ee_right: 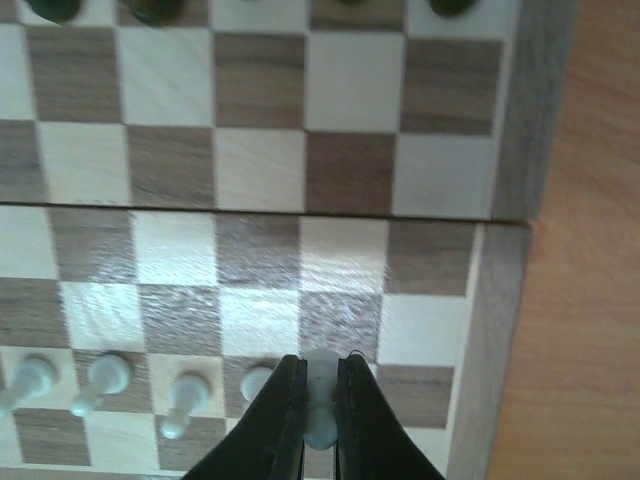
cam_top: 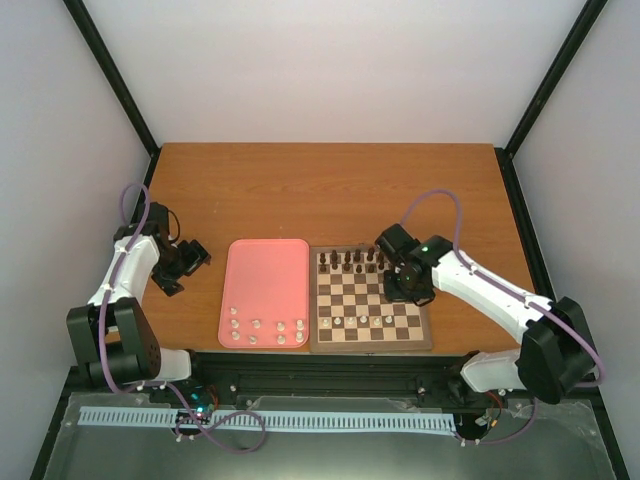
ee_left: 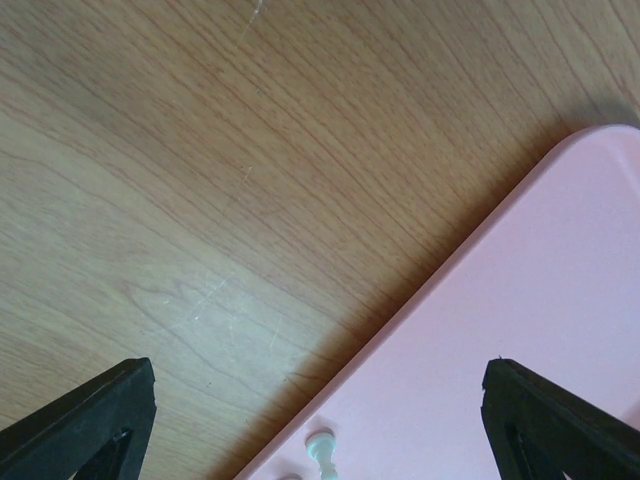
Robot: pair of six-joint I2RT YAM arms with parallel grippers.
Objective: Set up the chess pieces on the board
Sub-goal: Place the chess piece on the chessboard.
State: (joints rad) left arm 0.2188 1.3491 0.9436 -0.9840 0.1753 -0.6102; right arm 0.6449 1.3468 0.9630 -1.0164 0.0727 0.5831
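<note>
- Wood-grain table [cam_top: 320,190]: brown top that bears every item below.
- Black-fingered left gripper [cam_top: 188,258]: poised over bare table, just left of the tray's far corner. Its wrist view shows the fingertips [ee_left: 90,420] spread wide with nothing between them.
- Plain pink tray [cam_top: 265,270]: rounded rectangle, long axis running far to near. Its right edge lies just beside the board's left edge.
- Cream chess pieces [cam_top: 268,331]: one lot stands in two short rows at the near end of the tray, spaced apart. A second lot stands on the board in a single left-to-right row near its near edge, four of them one to a square. Their long axes are upright, heads up.
- Checkered wooden board [cam_top: 370,300]: square with a brown border, in line with the table edge. Its fold seam runs left to right across the middle.
- Far-side dark pieces [cam_top: 350,262]: ranked along the board's far rows.
- Black-fingered right gripper [cam_top: 402,290]: over the right half of the board, fingers [ee_right: 275,425] pressed together on a cream piece [ee_right: 320,400]. This piece is held in the air above the board, long axis in line with the fingers.
</note>
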